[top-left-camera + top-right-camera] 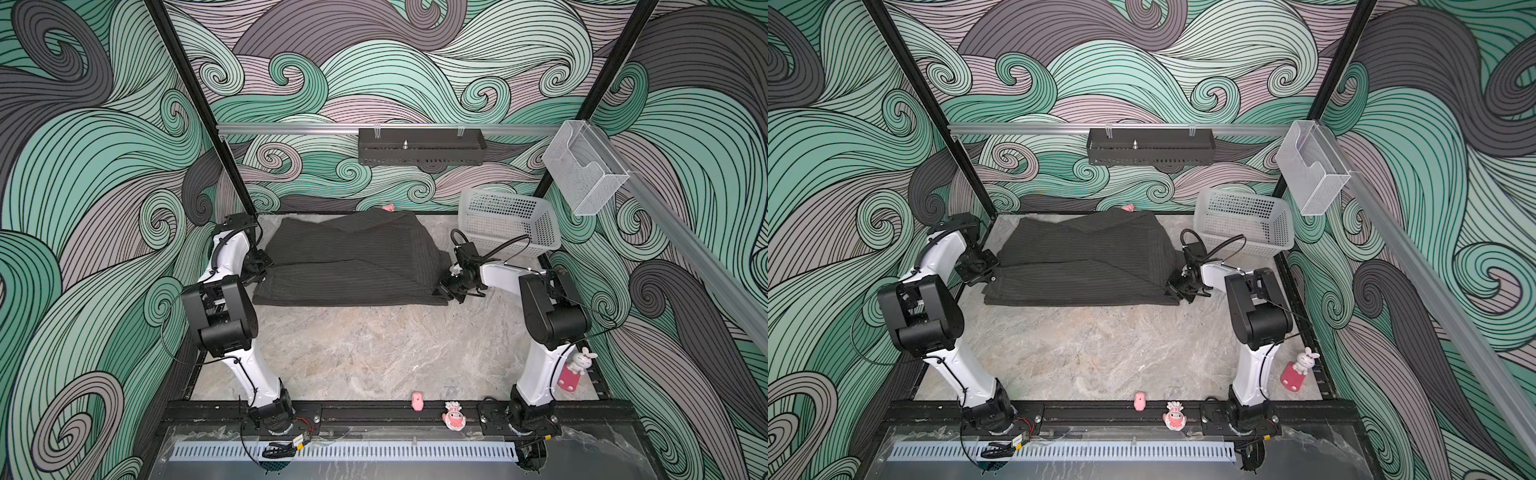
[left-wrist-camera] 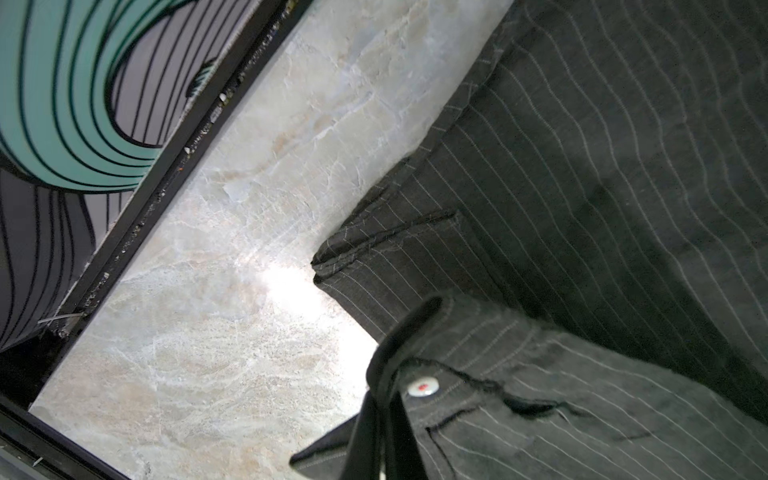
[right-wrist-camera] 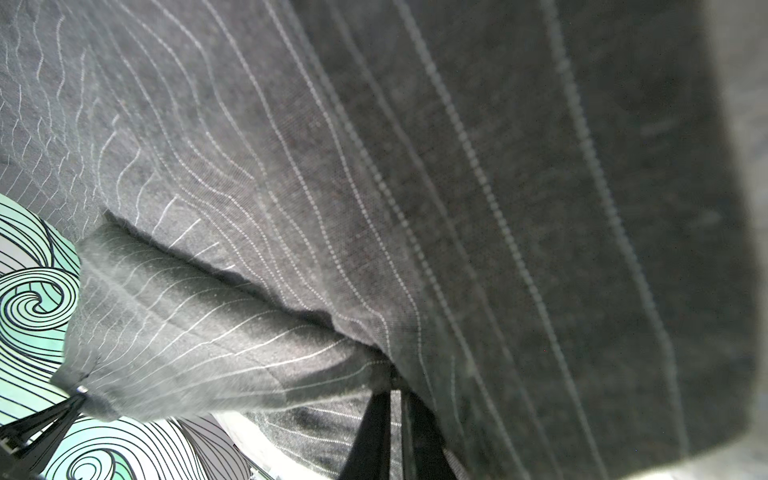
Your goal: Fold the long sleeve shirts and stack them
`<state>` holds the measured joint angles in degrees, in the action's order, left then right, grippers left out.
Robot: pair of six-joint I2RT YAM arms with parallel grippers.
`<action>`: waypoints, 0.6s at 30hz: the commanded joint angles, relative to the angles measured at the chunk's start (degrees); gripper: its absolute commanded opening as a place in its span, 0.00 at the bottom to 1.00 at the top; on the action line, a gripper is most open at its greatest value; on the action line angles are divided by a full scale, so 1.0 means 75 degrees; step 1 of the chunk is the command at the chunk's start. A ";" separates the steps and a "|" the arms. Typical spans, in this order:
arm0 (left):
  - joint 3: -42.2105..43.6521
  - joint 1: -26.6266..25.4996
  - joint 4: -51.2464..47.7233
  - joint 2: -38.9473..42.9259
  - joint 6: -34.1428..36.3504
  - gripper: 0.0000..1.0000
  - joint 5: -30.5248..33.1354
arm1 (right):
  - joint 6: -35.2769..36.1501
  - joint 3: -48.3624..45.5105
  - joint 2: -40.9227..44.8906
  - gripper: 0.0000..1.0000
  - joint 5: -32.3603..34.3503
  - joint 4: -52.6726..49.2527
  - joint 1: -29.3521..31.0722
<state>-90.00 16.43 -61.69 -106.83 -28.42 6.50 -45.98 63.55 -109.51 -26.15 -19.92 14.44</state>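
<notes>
The long sleeve shirt lies partly folded at the far end of the counter, with its layers flat. We hold it from 2 sides. Our left claw is pressed together on the shirt's left edge, beside a pale button, and our right claw pinches the near right corner. We judge this 2-sided grip lets us lift the cloth evenly for the next fold without bunching. The basket stands beside the shirt's far right corner.
</notes>
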 commanded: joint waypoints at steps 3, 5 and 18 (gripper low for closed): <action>-0.0297 -0.0068 -0.0024 -0.0366 0.0122 0.00 -0.0258 | 0.0065 -0.0200 -0.0095 0.11 0.0687 -0.0584 -0.0128; -0.0371 -0.0069 -0.0003 -0.0410 0.0122 0.00 -0.0246 | 0.0072 -0.0200 -0.0083 0.11 0.0680 -0.0590 -0.0130; -0.0422 -0.0081 0.0671 0.0106 0.0305 0.00 -0.0422 | 0.0196 -0.0153 0.0109 0.11 0.0792 -0.0752 -0.0128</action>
<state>-92.49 16.25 -59.46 -109.93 -27.38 4.01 -45.36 63.48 -108.75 -24.36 -21.39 14.13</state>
